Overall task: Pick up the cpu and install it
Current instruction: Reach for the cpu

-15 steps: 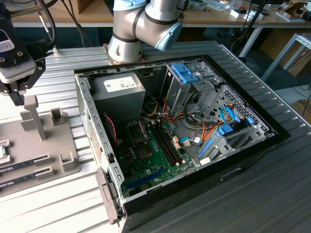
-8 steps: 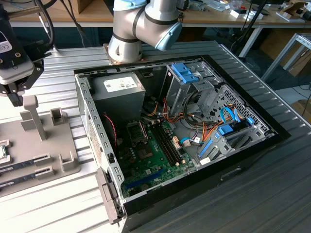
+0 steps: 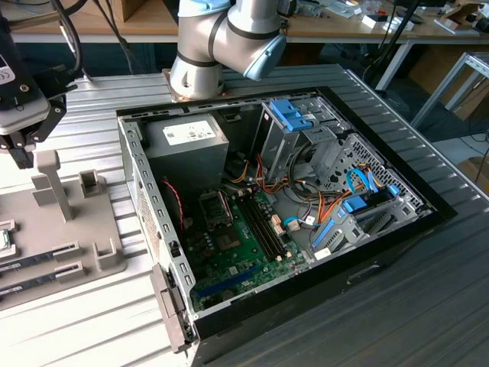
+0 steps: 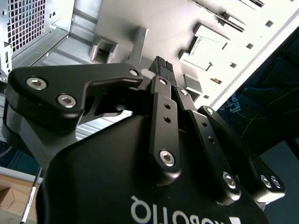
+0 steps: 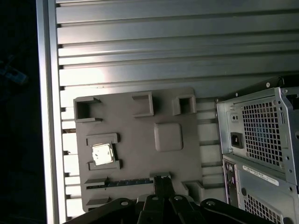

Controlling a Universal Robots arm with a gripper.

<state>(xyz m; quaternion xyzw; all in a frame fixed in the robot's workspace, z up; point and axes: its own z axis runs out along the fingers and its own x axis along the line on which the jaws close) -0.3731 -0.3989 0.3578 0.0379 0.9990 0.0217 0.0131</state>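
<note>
An elevated exterior camera looks down at an angle across the ribbed counter [image 3: 99,321] onto the open computer case [image 3: 306,206], with the grey parts tray [image 3: 84,229] at the exterior view's left. The first wrist view faces straight down on that tray from above, the case's rear panel [image 5: 261,135] alongside. The second wrist view sits close behind the end effector [image 4: 161,67], sighting along it toward the same tray.

Fig. 1. You see an open computer case [image 3: 145,191] on the ribbed worktop [image 3: 99,92], with a grey holder [image 3: 84,222] beside it bearing memory sticks [image 3: 46,254].
</note>
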